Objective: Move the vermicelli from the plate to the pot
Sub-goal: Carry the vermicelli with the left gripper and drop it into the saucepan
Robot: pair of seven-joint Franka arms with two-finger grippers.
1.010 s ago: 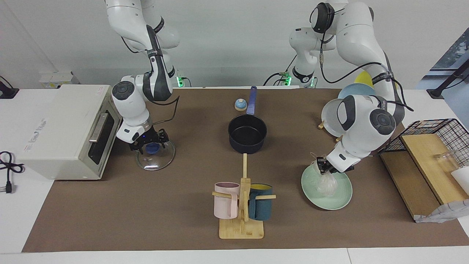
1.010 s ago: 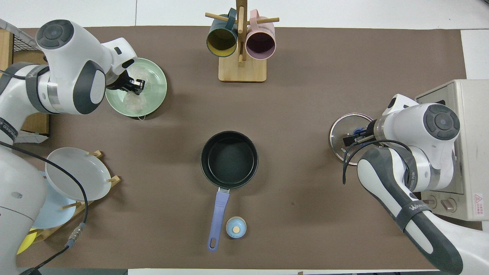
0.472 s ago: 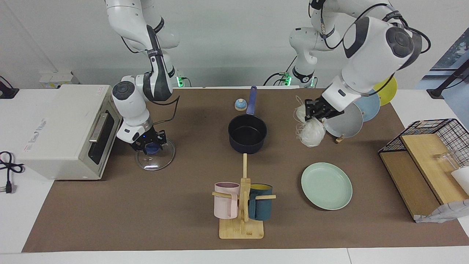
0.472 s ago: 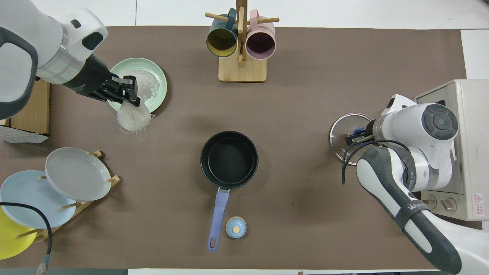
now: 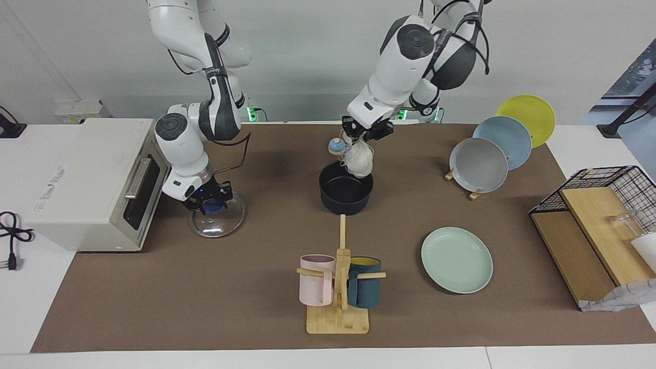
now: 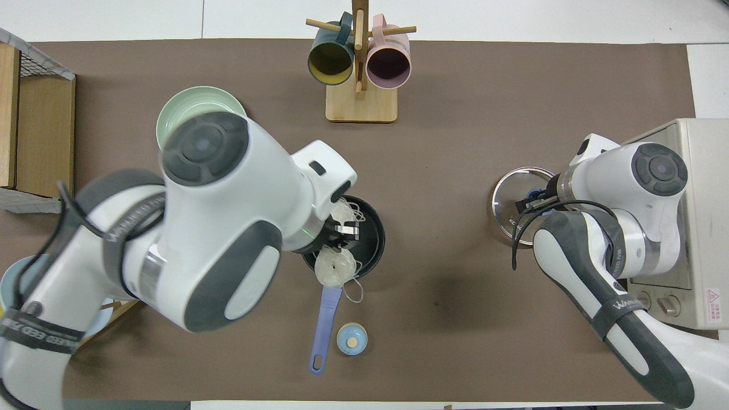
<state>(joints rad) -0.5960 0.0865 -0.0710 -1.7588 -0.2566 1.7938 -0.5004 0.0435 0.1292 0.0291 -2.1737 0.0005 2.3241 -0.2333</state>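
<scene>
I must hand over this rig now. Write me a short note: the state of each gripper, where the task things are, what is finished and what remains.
Left gripper: shut on the vermicelli, up in the air over the pot; the clump hangs at the pot's rim, on the handle side, not yet inside.
Right gripper: low at the knob of the glass lid, beside the toaster oven; it has just closed on the knob.
Plate: empty, toward the left arm's end of the table.
Done: noodles lifted off the plate and carried to the pot.
Left: centre the clump over the pot, lower it, release.
</scene>
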